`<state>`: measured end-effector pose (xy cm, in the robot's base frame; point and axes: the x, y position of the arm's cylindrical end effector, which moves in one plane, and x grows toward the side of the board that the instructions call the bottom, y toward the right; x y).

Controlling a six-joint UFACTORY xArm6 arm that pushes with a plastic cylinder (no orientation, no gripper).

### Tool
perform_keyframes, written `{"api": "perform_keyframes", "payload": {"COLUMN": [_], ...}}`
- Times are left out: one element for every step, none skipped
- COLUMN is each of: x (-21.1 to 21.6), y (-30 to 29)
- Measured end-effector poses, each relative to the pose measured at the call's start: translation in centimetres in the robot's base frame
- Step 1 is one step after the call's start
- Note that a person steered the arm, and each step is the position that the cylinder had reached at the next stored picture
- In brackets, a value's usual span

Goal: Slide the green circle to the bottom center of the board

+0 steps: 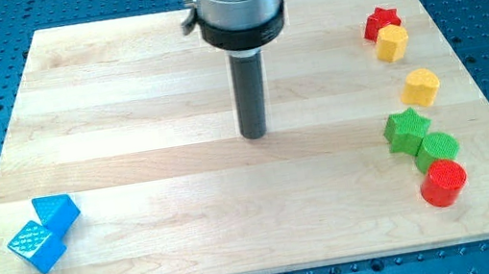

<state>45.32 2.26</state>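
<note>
Blue blocks (43, 233) sit bottom-left on your counter (194, 251). Green circle (437, 149) is wedged between green star (407, 129) and red circle (443, 183) at right; tip (255, 136) is mid-board, well apart. No pincer shows, so you can't tell its state.

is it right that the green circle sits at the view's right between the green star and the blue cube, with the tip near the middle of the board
Not quite. In the camera view the green circle sits between the green star and the red circle, not a blue cube; the blue blocks lie at the view's lower left. The rest holds: it is at the view's right, and my tip is near the middle of the board.
</note>
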Motion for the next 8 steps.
{"api": "perform_keyframes", "payload": {"x": [0.0,0.0,0.0,0.0,0.0,0.0,0.0,-1.4], "y": [0.6,1.2,2.9,4.6,5.6,6.7,7.3,7.5]}}
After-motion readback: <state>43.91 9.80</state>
